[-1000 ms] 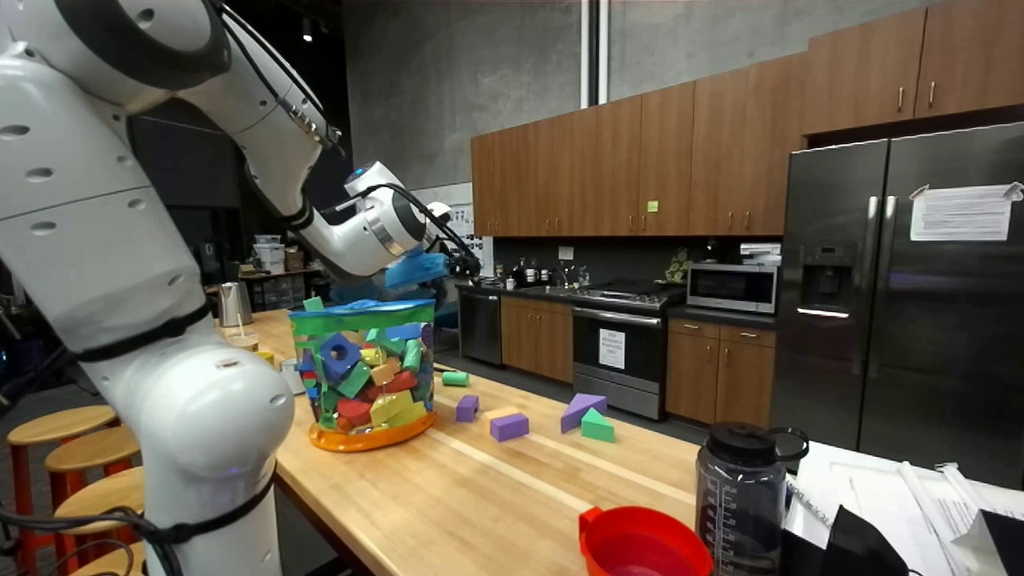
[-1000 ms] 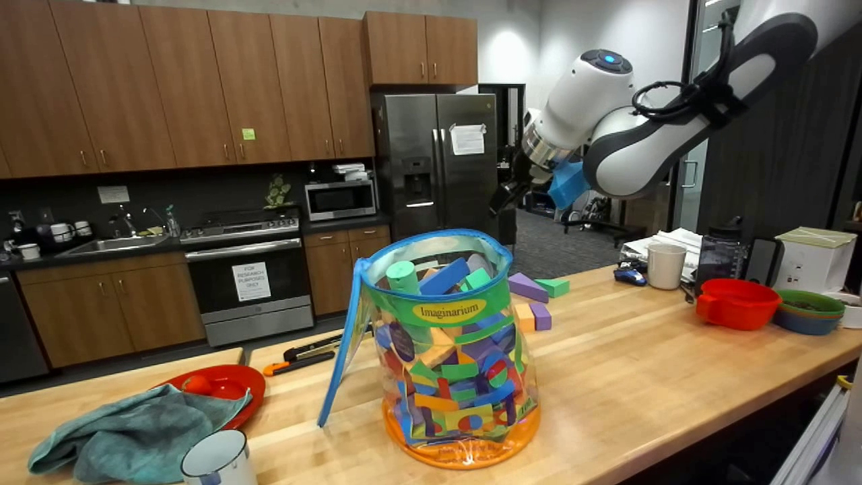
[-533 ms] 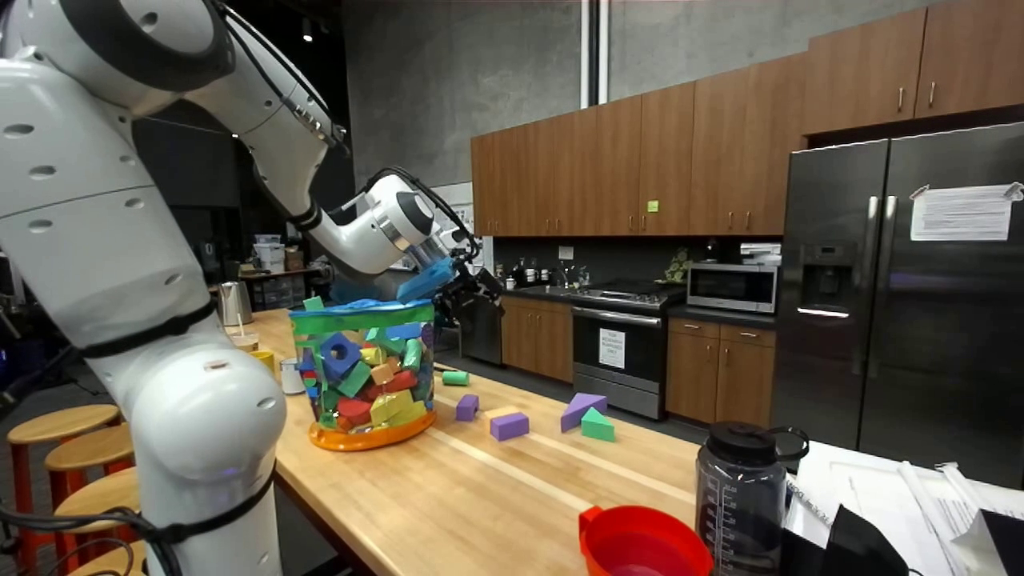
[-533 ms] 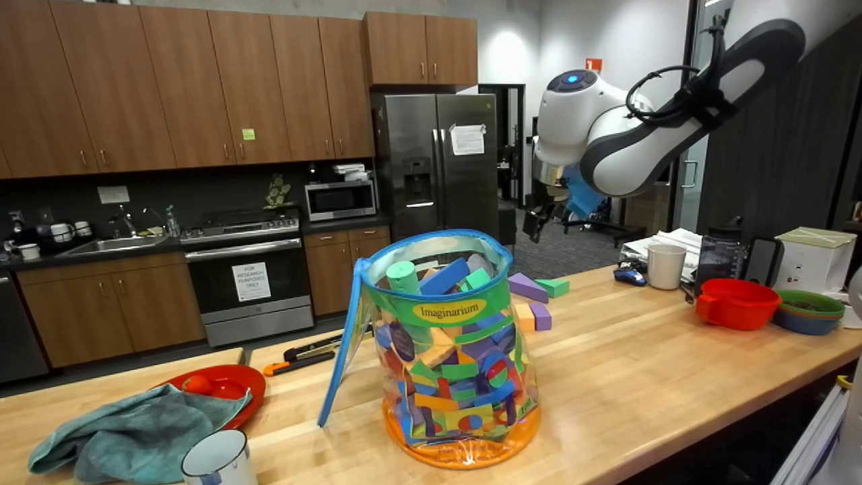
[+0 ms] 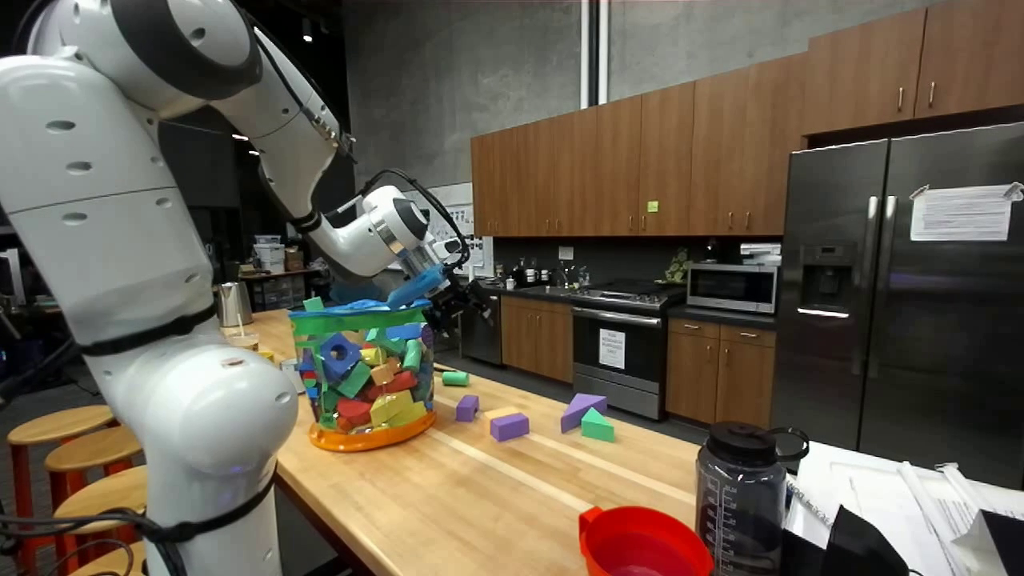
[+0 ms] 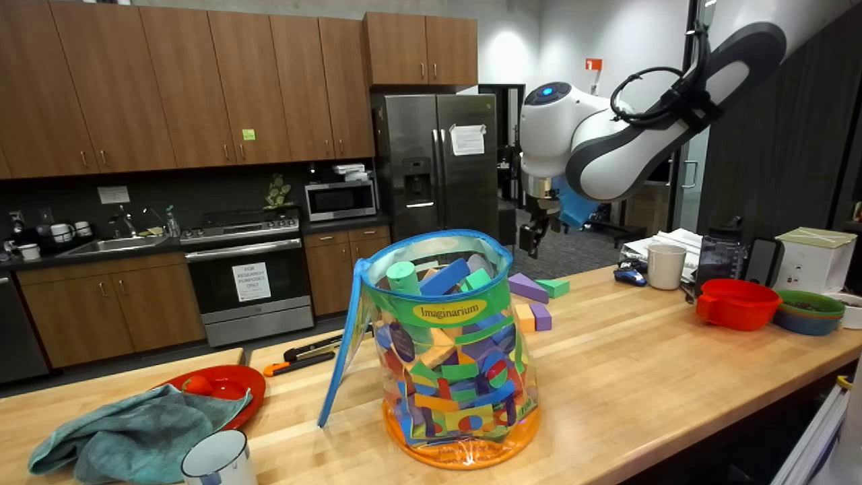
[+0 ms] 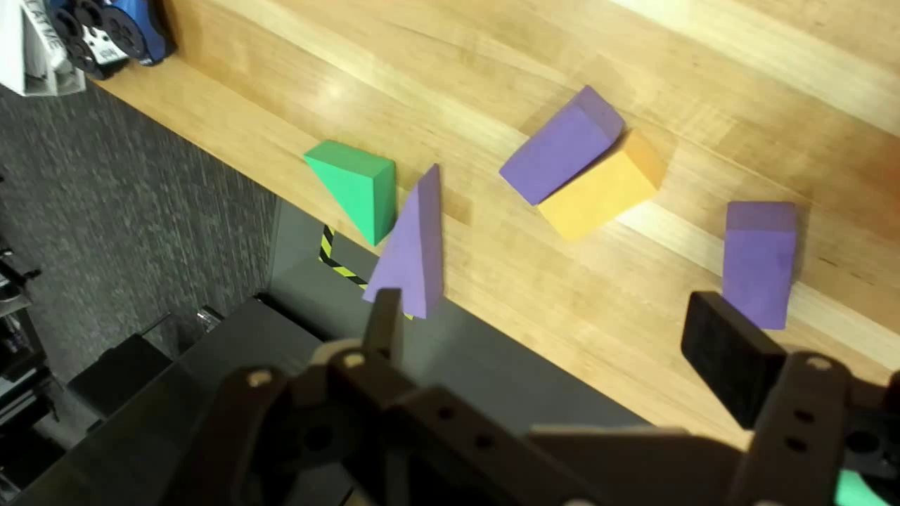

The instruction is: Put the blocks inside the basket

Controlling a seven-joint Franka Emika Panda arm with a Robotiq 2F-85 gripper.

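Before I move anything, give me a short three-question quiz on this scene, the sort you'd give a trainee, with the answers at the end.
1. Multiple choice: in the wrist view, which colour of block lies right beside the yellow-orange block?
a) green
b) purple
c) red

2. True or false: the pincer is holding a block.

3. Short answer: in an exterior view, how does the blue-edged flap of the basket stand?

Key:
1: b.
2: False; it is open, with no block in its grip.
3: Open, hanging down outside the basket.
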